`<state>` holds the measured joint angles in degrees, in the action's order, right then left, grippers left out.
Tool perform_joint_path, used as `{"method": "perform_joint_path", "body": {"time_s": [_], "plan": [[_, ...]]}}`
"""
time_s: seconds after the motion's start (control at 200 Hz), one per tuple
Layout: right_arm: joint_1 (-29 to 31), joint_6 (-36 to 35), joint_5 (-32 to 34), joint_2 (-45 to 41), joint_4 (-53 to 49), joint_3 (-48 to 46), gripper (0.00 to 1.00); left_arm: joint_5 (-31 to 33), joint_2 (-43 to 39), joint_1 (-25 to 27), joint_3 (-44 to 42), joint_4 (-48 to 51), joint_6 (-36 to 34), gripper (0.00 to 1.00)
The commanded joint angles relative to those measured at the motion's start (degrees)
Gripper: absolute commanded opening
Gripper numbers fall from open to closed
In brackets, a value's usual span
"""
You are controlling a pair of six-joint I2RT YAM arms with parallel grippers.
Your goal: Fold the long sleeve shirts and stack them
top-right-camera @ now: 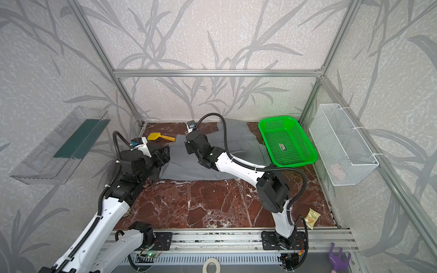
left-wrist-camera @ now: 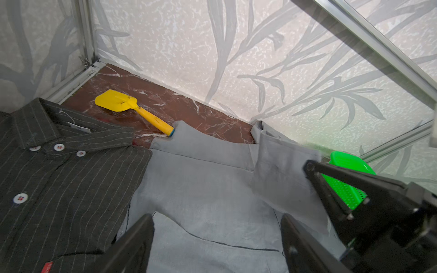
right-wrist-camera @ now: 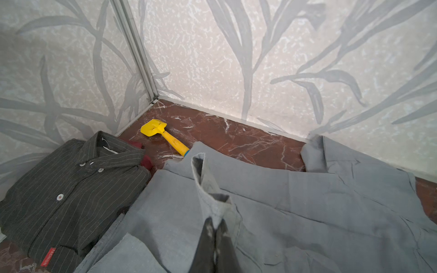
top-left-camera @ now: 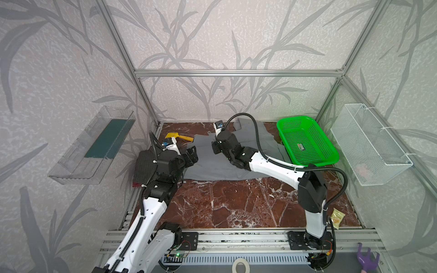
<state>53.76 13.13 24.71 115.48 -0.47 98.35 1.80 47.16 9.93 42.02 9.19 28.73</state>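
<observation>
Folding the grey shirt (right-wrist-camera: 307,201) — right claw (right-wrist-camera: 215,222) clamps its cuff (right-wrist-camera: 210,189), left claw (left-wrist-camera: 217,227) gapes empty over its edge — next, I'd say, carry that cuff across the shirt.

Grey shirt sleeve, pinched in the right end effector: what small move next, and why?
Probably carry the cuff across and lay it flat on the grey shirt. The right end effector is shut on it, raised; the left end effector hangs open; it isn't folded in yet.

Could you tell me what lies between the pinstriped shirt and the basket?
The grey shirt, spread from the pinstriped shirt to the basket, as both top views show.
</observation>
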Motion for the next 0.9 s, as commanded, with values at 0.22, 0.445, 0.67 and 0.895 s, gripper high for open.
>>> {"method": "perform_joint_path", "body": {"time_s": [0.22,0.445,0.67,0.895], "plan": [[4.5,-3.3,11.1,7.4,4.2,2.9,0.0,7.8,-4.3,-0.4,-1.8,-2.8,0.9,0.84],[6.6,-3.4,10.0,13.7,4.9,6.5,0.0,10.2,-4.9,-0.4,-1.9,-1.8,1.0,0.84],[7.8,-1.8,7.2,17.3,5.6,7.8,0.0,12.3,-5.2,-0.5,-1.6,-0.9,1.0,0.85],[9.5,0.0,3.6,21.4,4.4,10.9,0.0,13.7,-5.2,-0.6,-1.4,0.1,1.2,0.86]]}}
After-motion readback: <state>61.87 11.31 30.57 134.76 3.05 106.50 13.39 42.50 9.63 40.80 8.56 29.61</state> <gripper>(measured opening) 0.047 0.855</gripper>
